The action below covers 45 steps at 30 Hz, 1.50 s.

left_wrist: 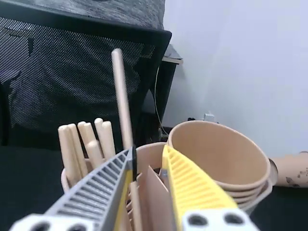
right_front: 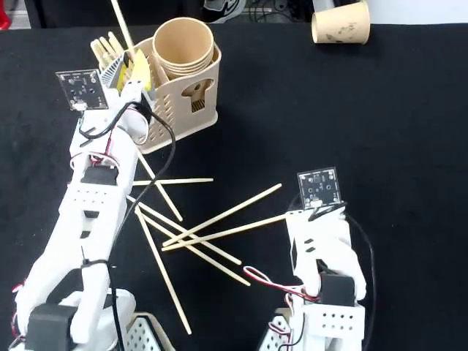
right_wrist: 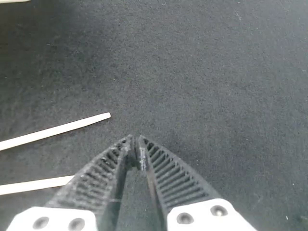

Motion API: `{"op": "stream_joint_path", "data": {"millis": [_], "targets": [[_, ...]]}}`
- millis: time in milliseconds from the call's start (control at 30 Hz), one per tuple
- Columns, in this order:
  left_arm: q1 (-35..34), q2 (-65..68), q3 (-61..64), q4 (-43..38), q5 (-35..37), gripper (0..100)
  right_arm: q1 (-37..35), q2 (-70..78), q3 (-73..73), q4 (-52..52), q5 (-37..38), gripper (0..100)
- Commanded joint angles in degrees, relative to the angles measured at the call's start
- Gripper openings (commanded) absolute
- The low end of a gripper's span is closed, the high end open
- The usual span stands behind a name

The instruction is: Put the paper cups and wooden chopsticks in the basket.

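Note:
The beige basket [right_front: 191, 99] stands at the back left with stacked paper cups [right_front: 183, 42] in one compartment and several chopsticks [left_wrist: 86, 144] upright in another. My left gripper [left_wrist: 147, 151] hovers over the basket, its jaws apart. One wooden chopstick [left_wrist: 122, 101] stands tall between them, leaning on the grey finger [left_wrist: 96, 192]; the yellow finger [left_wrist: 187, 183] is off it. Another paper cup [right_front: 340, 23] lies on its side at the far right. Several loose chopsticks [right_front: 219, 219] lie crossed mid-table. My right gripper [right_wrist: 134, 140] is shut and empty, low over the cloth beside two chopstick ends [right_wrist: 57, 130].
The black cloth [right_front: 380, 131] covers the table. The right arm [right_front: 322, 248] sits at the front right, close to the loose chopsticks. The left arm [right_front: 88, 212] stretches from the front left to the basket. A mesh chair [left_wrist: 72, 62] stands behind the table.

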Motion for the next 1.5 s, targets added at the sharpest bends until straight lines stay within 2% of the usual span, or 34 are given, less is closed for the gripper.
{"op": "stream_joint_path", "data": {"millis": [0, 233, 333, 467, 567, 700, 833, 1000, 1100, 1267, 1467], "targets": [[0.5, -1.6, 0.1, 2.5, -0.4, 12, 0.8, -4.0, -0.3, -0.8, 0.4, 1.5], [0.2, -2.1, 0.6, 2.7, -0.4, 12, 0.8, -4.0, -0.3, -0.7, 0.4, 1.5], [-1.0, -3.6, -0.3, 6.8, 0.5, 12, 0.8, -4.0, -0.3, -0.7, 0.4, 1.5], [-5.0, -12.9, -3.6, 19.9, 7.2, 12, 0.8, -4.0, -0.3, -0.8, 0.4, 1.5], [-6.9, -23.8, -6.0, 31.9, 9.3, 12, 0.8, -4.0, -0.3, -0.8, 0.4, 1.5], [-6.8, -41.1, -7.9, 46.2, 9.3, 12, 0.8, -4.0, -0.3, -0.8, 0.4, 1.5], [-6.7, -56.3, -8.8, 55.3, 8.9, 12, 0.8, -4.1, -0.3, -1.0, 0.4, 1.5], [-17.1, -65.3, -7.9, 66.8, 4.2, 12, 0.9, -3.7, -6.5, 1.2, -2.3, 1.5], [-24.7, -63.8, -1.7, 69.5, 1.5, 12, 0.5, -3.6, -10.9, 4.6, -7.8, 1.5], [-25.7, -57.7, 10.9, 69.5, 0.3, 12, -1.5, -3.6, -12.7, 6.4, -9.0, 1.3], [-29.4, -52.2, 20.3, 69.5, -9.1, 12, -1.4, 4.6, -15.2, 5.5, -9.0, 1.2]]}}
